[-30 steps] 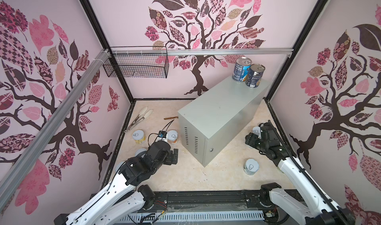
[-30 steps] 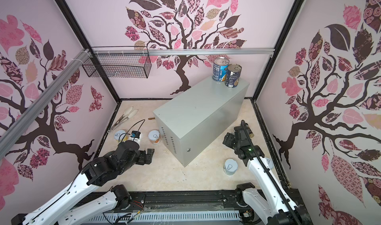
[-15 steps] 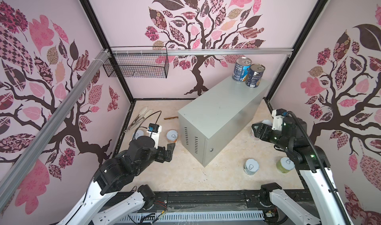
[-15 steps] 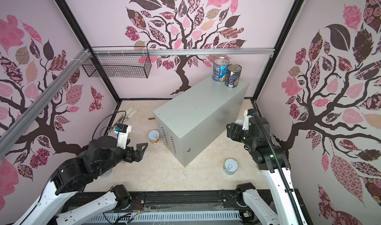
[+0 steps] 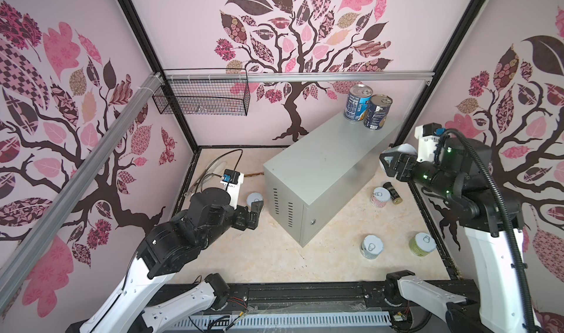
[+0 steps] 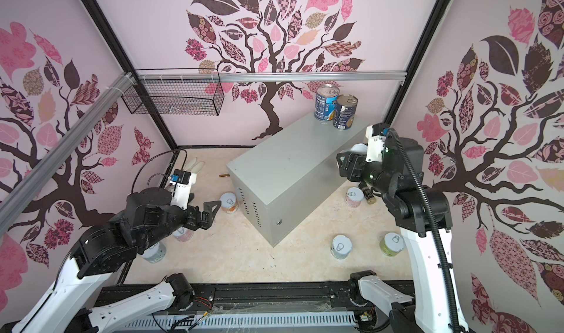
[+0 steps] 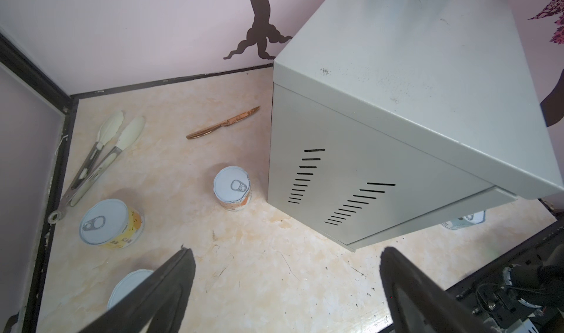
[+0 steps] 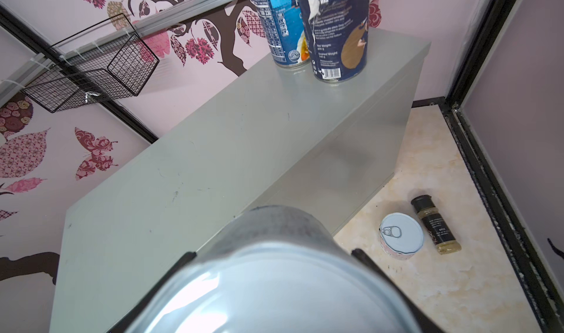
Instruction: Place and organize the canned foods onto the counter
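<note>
Left claw (image 6: 210, 214) — jaws spread wide, nothing between them. It hovers over the tabletop (image 7: 259, 273) on the left side of the grey cabinet (image 5: 320, 163). Three short cans stand near it. The orange-label can (image 7: 232, 189) is just beside the cabinet's vented wall.

Cabinet's long axis runs on a diagonal, near-left to far-right in both top views. The two tall cans (image 5: 377, 114) stand upright at its far end, side by side. The rest of the top is bare.

Right claw (image 5: 396, 160) — clenched on a short can (image 8: 274, 285), gripped across its side wall, at the cabinet's right long edge. The bare top lies to this claw's left and ahead, short of the tall cans.

Judgement: the right arm does the placing, moving inward over the top and then lowering. Three more short cans and a spice jar (image 5: 392, 192) sit on the tabletop on that side.
</note>
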